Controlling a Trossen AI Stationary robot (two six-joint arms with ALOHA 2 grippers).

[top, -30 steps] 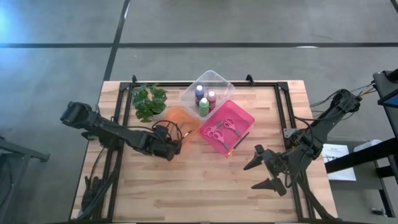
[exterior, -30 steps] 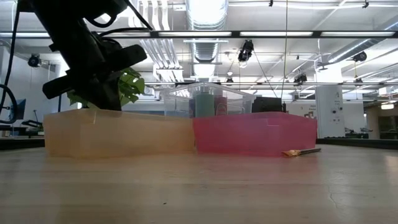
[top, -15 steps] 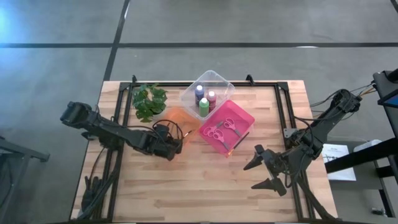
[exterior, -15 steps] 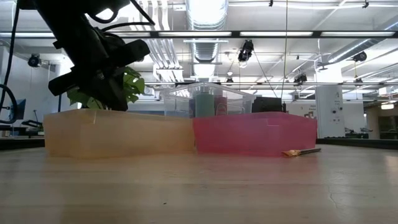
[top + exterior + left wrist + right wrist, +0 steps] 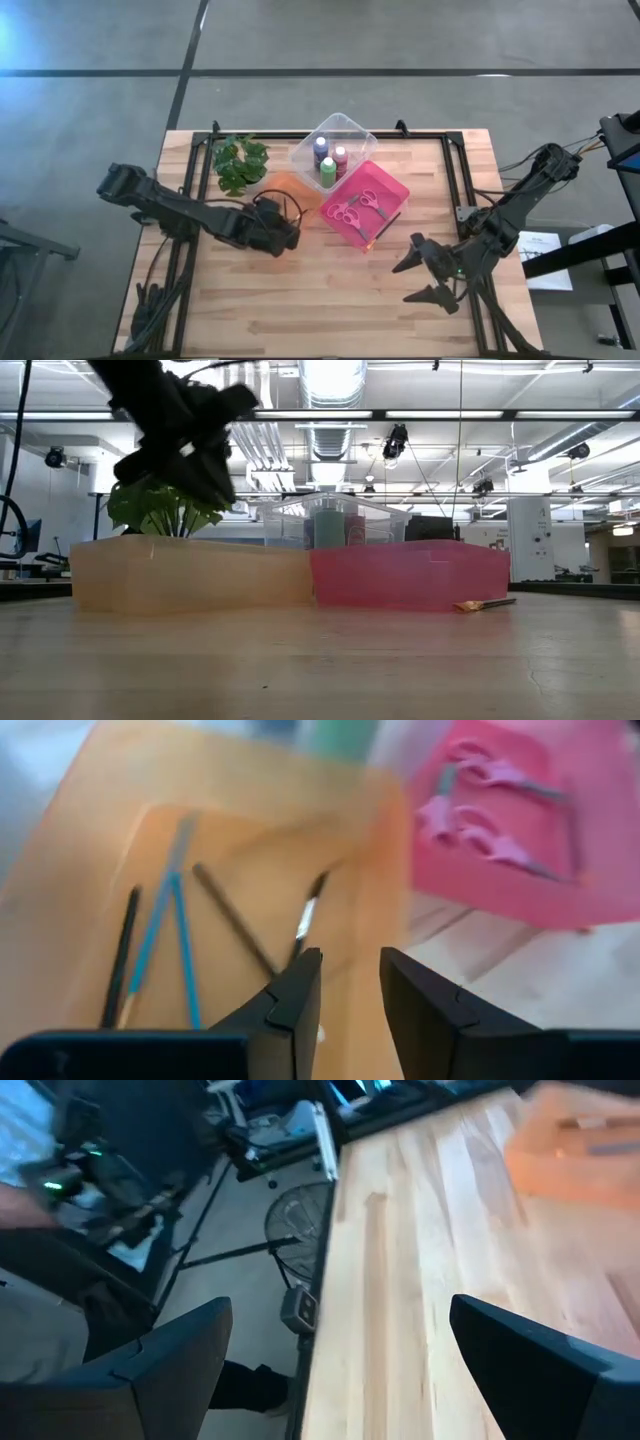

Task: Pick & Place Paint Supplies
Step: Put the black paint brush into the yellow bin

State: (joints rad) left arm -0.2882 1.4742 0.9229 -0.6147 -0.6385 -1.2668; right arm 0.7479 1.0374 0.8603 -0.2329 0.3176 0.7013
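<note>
**Op:** Since a second ago my left gripper (image 5: 205, 485) has lifted clear of the orange tray (image 5: 285, 190); from table height it now hangs above the rim instead of down inside it. Table (image 5: 330, 290) and the three trays haven't budged.

**Other:** Holding anything?

**Op:** Nope. On the wrist cam the two fingers (image 5: 300, 995) stand a small gap apart with nothing between them. Right gripper (image 5: 425, 270) is parked wide open over the right side of the table, also empty.

**Other:** Where's the paint stuff?

**Op:** Bottles (image 5: 328, 170) stand in the clear tray (image 5: 345, 125) at the back, pink scissors (image 5: 358, 205) lie in the pink tray (image 5: 395, 185), brushes (image 5: 170, 910) lie in the orange one. One more brush (image 5: 485, 603) is on the wood just beside the pink tray.
</note>
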